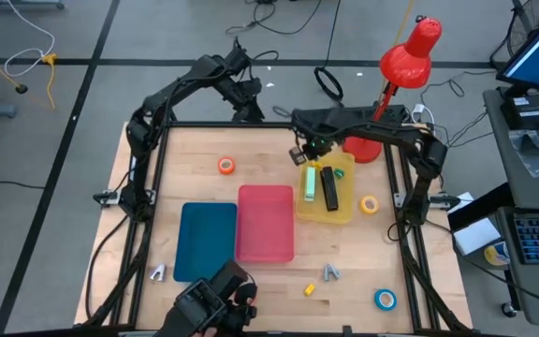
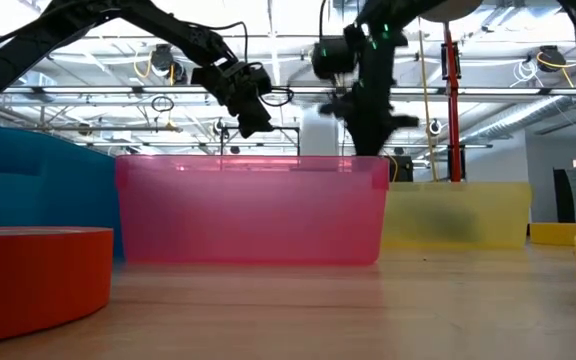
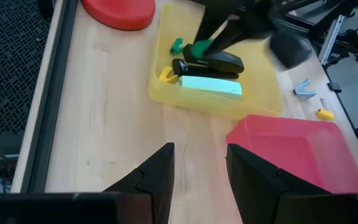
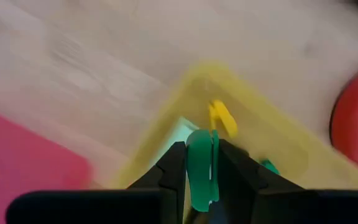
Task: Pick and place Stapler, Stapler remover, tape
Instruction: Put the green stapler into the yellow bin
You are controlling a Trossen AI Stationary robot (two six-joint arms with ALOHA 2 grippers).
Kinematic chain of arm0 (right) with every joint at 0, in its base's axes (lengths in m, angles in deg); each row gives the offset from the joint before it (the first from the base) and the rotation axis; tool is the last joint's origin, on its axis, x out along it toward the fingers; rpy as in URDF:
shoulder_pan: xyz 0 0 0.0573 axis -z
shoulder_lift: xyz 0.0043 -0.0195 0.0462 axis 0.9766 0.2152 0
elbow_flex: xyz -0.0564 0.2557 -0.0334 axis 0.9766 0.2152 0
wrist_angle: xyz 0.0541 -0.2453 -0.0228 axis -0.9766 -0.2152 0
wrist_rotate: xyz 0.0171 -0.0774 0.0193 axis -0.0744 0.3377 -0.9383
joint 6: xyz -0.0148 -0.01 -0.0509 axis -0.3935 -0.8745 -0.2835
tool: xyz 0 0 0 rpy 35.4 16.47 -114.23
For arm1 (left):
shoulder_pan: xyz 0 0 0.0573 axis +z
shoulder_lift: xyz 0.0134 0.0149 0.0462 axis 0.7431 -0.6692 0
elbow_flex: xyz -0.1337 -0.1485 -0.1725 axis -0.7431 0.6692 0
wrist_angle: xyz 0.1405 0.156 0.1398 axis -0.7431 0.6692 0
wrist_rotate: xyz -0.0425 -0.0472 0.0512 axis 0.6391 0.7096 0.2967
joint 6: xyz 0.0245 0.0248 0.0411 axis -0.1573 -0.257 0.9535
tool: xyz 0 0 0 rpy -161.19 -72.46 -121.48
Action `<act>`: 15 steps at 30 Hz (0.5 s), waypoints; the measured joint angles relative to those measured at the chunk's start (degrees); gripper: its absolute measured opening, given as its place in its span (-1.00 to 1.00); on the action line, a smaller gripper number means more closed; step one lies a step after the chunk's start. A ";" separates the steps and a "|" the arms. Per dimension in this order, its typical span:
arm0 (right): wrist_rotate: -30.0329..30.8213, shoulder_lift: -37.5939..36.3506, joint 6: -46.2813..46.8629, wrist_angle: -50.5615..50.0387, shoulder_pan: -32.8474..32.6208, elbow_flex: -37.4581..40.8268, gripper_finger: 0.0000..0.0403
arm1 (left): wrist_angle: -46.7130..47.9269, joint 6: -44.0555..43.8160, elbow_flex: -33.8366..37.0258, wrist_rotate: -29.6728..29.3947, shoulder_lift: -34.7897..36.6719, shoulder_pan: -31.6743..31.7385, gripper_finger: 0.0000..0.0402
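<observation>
My right fingers (image 4: 199, 171) pinch green staple remover (image 4: 201, 168) over yellow bin (image 1: 344, 213) corner; light, hard plastic, slippery, so grip mid-body. Stapler (image 1: 329, 187) lies inside bin. My left fingers (image 3: 197, 180) parted, empty, above surface (image 1: 204, 178).

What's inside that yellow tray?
In the yellow tray lie a black stapler, a pale green stapler, a small yellow piece and a green piece. The right gripper above it hides part of the tray floor.
</observation>
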 joint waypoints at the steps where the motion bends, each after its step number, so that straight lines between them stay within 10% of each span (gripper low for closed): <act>1: 0.01 0.04 0.27 0.92 0.00 2.19 -0.72 | -0.04 0.00 0.00 -0.01 0.00 -0.22 -0.28; 15: 0.16 -0.08 -6.07 6.66 0.02 10.12 -0.42 | -0.86 -4.21 0.00 -2.39 -0.02 -2.56 -0.28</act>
